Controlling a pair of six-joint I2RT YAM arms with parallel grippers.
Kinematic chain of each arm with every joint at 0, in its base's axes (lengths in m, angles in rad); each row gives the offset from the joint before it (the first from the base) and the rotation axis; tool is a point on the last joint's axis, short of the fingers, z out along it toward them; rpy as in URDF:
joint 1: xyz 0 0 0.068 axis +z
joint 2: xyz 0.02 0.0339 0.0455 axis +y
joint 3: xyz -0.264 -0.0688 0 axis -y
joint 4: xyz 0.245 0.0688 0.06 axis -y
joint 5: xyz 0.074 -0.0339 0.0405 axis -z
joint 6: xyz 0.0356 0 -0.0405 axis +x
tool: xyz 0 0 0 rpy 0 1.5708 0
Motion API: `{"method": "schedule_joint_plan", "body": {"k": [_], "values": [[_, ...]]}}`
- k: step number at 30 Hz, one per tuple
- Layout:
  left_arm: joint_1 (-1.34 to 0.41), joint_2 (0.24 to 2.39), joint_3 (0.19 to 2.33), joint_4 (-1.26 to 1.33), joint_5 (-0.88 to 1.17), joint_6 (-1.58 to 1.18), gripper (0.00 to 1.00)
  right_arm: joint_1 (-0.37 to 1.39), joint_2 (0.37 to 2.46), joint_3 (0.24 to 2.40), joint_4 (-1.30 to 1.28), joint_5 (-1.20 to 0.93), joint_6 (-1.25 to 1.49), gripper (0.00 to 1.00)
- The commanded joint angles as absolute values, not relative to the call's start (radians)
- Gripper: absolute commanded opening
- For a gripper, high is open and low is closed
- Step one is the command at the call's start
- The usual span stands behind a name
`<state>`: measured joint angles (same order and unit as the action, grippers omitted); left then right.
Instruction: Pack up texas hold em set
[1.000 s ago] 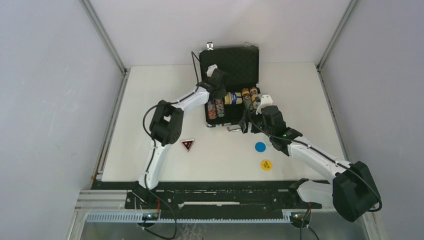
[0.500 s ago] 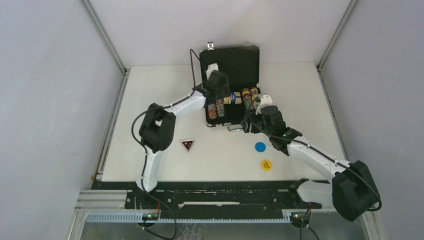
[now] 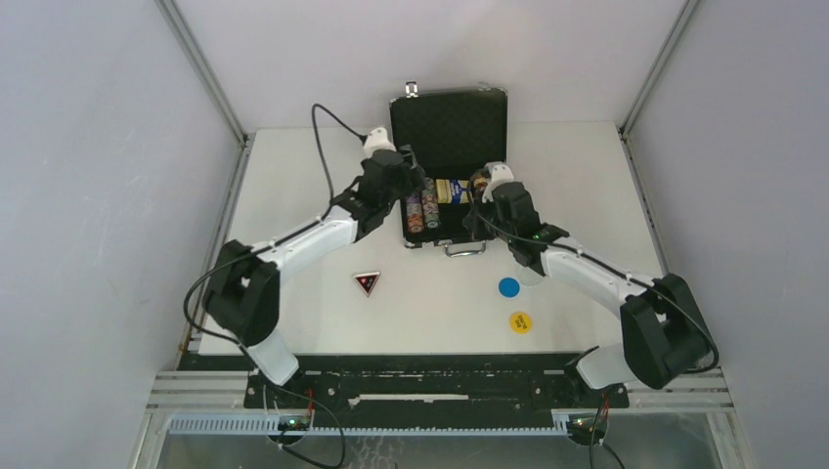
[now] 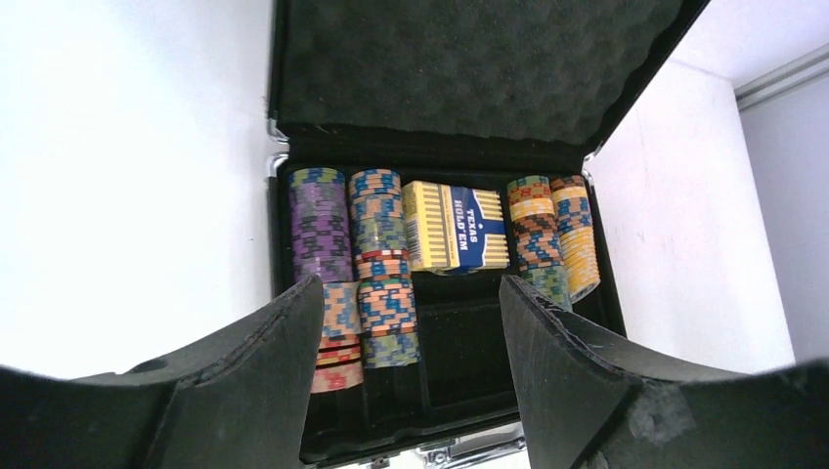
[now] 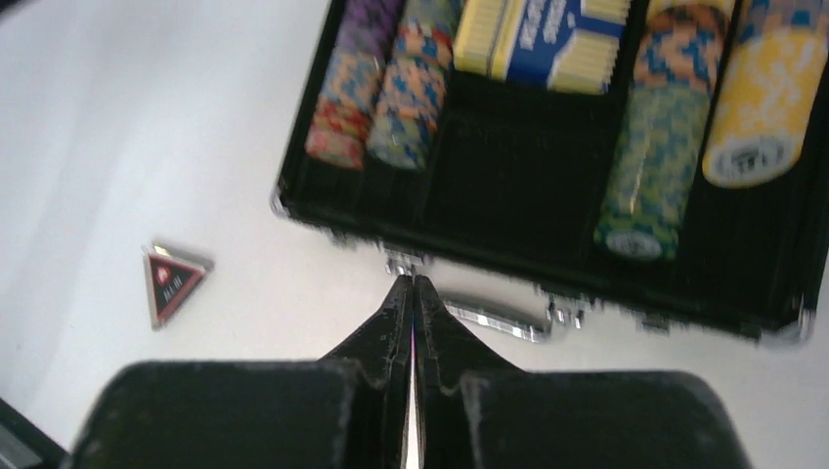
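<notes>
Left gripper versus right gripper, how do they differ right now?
The left gripper is open wide; the right gripper is shut tight. The left gripper faces the chip rows, while the right gripper points near the case handle. Both hold nothing.

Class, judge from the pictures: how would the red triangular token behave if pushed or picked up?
Lying flat on the table, the red triangular token would probably slide rather than roll. It looks thin, so likely light but awkward to pinch.

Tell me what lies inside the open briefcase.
Four rows of poker chips, two each side of a Texas Hold Em card deck; the slot in front of it is empty. What is under them is covered.
</notes>
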<state>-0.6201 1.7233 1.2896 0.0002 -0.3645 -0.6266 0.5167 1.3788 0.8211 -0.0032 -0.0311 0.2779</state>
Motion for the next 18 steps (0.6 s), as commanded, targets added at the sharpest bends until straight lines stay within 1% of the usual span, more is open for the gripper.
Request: {"method": "schedule_joint_plan", "body": {"k": [1,3,6,8,13,14,18], "values": [[-0.585,1.603,1.17,0.086,-0.402,-0.617,0.7,0.512,1.499,1.02,0.059,-0.046,0.293,0.03],[-0.569,1.567,1.107,0.097,-0.393,-0.639,0.7,0.513,1.606,1.153,0.032,-0.054,0.283,0.0],[-0.562,1.509,1.001,0.111,-0.397,-0.647,0.7,0.512,1.773,1.348,-0.007,-0.05,0.261,0.0],[-0.561,1.468,0.95,0.1,-0.411,-0.641,0.7,0.513,1.878,1.44,-0.04,-0.015,0.254,0.0],[-0.558,1.339,0.835,0.06,-0.445,-0.617,0.7,0.496,2.114,1.535,-0.07,0.059,0.3,0.0],[-0.558,1.314,0.813,0.053,-0.453,-0.613,0.7,0.483,2.15,1.602,-0.165,0.066,0.332,0.0],[-0.554,1.242,0.731,0.046,-0.467,-0.603,0.7,0.466,2.141,1.596,-0.174,0.101,0.337,0.0]]}}
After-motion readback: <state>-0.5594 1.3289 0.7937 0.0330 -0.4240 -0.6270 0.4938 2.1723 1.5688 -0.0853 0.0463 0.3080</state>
